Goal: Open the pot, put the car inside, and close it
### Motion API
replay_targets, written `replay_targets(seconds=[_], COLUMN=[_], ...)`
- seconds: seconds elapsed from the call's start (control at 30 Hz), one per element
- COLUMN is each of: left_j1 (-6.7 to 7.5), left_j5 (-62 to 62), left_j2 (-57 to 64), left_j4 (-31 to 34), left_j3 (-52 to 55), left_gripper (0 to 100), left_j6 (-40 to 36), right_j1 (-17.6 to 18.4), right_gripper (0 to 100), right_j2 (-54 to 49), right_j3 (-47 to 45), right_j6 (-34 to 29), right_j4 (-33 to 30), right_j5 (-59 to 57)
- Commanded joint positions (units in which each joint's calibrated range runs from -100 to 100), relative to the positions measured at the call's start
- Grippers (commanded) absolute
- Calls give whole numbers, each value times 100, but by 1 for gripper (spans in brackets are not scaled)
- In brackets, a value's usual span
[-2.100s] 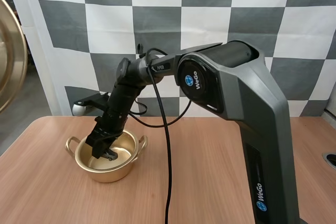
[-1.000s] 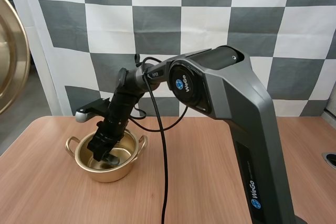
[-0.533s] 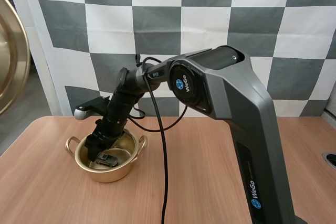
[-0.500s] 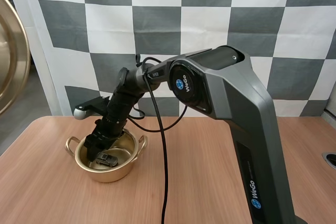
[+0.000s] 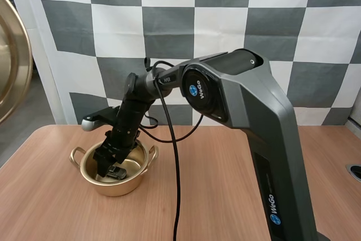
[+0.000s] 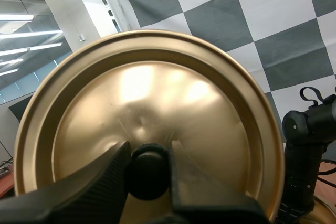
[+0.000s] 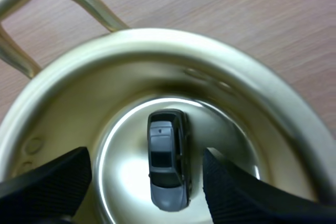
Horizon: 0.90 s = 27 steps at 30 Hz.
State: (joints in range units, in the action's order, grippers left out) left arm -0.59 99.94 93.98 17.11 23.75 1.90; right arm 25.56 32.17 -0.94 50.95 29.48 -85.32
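1. Wooden surface: light brown grain; it carries the pot.
2. Pot: gold-coloured metal with a loop handle on either side. It stands upright on the surface, uncovered, its mouth facing up. The right wrist view looks straight down past its rim to the bright floor.
3. Car: small grey toy with dark windows, resting on its wheels on the floor of the pot, near the middle. From the high view it shows as a dark shape inside the pot, just beside the pincer tips.
4. Right pincer: lowered into the mouth of the pot, fingers spread apart. In the right wrist view one finger stands on each side of the car, with bare pot floor between finger and car; nothing is gripped.
5. Left pincer: clamped on the black knob of the lid.
6. Lid: gold-coloured disc with a raised rim, held off the surface and tilted near upright. From the high view its edge sits above and to the left of the pot, well apart from it.
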Motion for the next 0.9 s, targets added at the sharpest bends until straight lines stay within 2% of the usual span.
replay_targets(seconds=[0.0,0.13,0.33,0.4,0.53,0.7,0.87], left_j1=[1,1,1,1,10,18,18], left_j5=[6,6,6,6,6,6,-1581], left_j2=[-3,-3,-3,-3,-3,-235,-1105], left_j4=[-11,-37,-129,-199,-180,-227,-558], left_j3=[-6,-6,-6,-6,397,1722,2817], left_gripper=[0,0,0,0,0,0,0], left_j6=[5,5,5,5,5,5,5], right_j1=[3,3,-51,-157,-516,-973,-1049], right_gripper=[100,100,100,100,100,100,100], right_j2=[-169,-601,-1605,-2031,-3012,-4609,-6237], right_j3=[27,452,1179,1299,1484,1582,1582], right_j6=[-5,-199,-1487,-1775,-2127,-2307,-2307], right_j4=[-39,-583,-2459,-2854,-3049,-3029,-3028], right_j5=[198,221,-126,-138,-165,-392,-984])
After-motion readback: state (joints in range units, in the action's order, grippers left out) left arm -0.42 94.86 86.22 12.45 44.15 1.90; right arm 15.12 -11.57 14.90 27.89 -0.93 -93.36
